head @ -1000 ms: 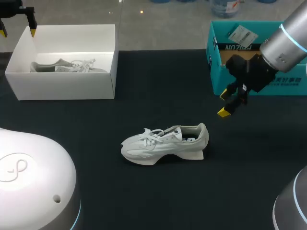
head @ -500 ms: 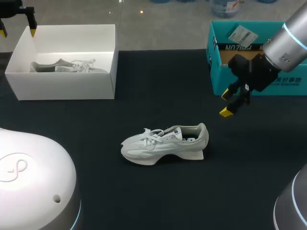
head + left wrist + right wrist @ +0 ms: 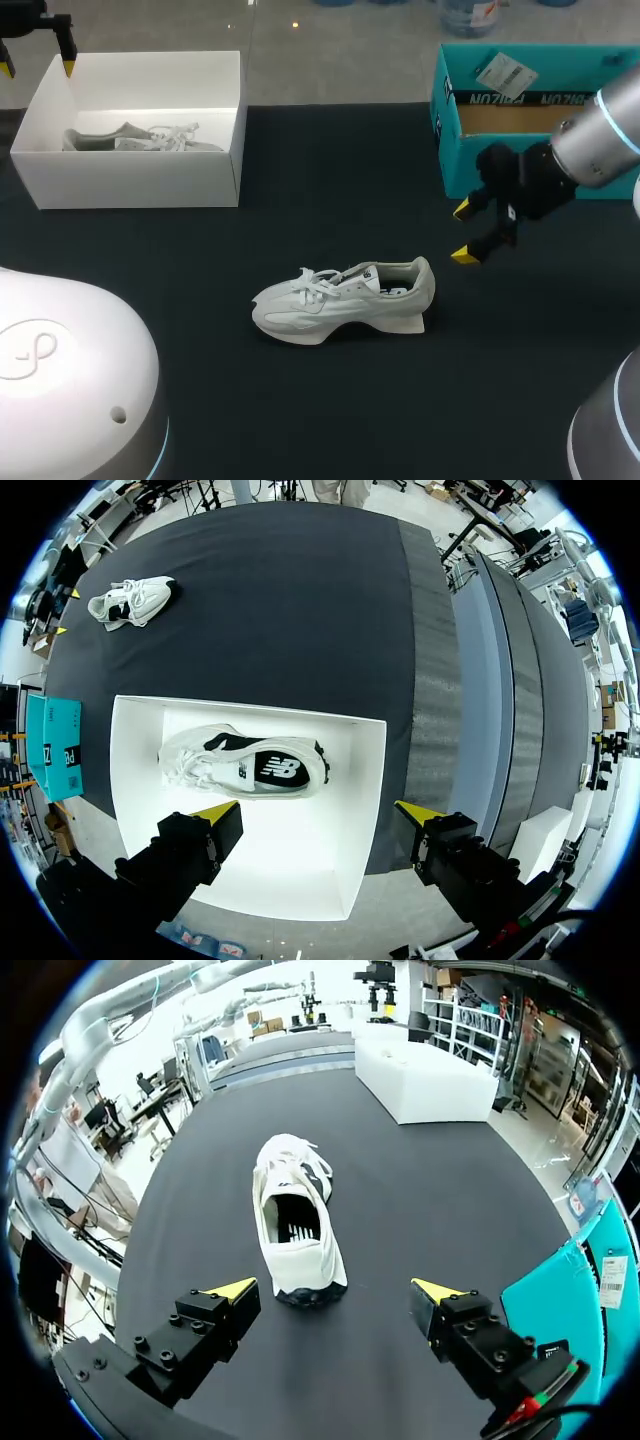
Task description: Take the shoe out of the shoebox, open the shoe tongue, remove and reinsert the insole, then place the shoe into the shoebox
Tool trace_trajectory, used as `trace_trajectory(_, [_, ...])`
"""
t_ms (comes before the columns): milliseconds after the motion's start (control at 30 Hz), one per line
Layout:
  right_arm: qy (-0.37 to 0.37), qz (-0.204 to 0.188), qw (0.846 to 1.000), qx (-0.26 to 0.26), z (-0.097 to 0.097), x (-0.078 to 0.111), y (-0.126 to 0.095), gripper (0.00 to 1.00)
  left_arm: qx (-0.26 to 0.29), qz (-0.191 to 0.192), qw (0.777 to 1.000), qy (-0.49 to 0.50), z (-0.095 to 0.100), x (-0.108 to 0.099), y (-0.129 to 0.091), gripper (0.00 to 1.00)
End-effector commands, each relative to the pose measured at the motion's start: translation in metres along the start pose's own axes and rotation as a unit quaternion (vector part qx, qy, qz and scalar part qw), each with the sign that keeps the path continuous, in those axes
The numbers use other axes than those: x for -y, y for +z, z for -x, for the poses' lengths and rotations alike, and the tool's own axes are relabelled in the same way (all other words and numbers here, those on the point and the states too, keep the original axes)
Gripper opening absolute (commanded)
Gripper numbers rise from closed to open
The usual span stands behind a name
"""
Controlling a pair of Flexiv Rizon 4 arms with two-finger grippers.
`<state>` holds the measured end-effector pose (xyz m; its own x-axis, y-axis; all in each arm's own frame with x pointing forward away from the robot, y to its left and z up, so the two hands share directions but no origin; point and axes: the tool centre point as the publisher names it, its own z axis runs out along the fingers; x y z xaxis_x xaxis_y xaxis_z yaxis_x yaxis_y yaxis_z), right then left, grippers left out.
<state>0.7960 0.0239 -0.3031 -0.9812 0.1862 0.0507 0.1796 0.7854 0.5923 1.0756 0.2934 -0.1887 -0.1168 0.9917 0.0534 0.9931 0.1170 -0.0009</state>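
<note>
Head view: white mesh sneaker (image 3: 345, 300) sits on the black tabletop (image 3: 330, 180), outside the white cardboard shoebox (image 3: 140, 180); right hand (image 3: 463, 233) spread wide near its heel. Left wrist: left hand (image 3: 315, 811) wide, empty, over the shoebox. Right wrist: tongue-opening likely next, needing a reach past the heel.

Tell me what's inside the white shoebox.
One white sneaker sits upright in the white shoebox. Whatever may lie beneath it is covered.
</note>
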Motion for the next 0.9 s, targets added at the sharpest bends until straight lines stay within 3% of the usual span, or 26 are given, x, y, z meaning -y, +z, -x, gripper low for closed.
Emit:
trace_trajectory(33, [-0.012, 0.024, 1.0, -0.001, -0.006, 0.008, 0.011, 1.0, -0.001, 0.001, 1.0, 0.0, 0.0, 0.001, 0.0, 1.0])
trace_trajectory(267, [-0.026, 0.065, 0.998, 0.003, -0.009, 0.019, 0.031, 1.0, -0.001, 0.001, 1.0, 0.0, 0.0, 0.001, 0.0, 1.0])
trace_trajectory(900, [-0.056, 0.104, 0.993, -0.026, -0.014, 0.03, 0.087, 1.0, -0.001, 0.001, 1.0, 0.0, 0.0, 0.001, 0.0, 1.0])
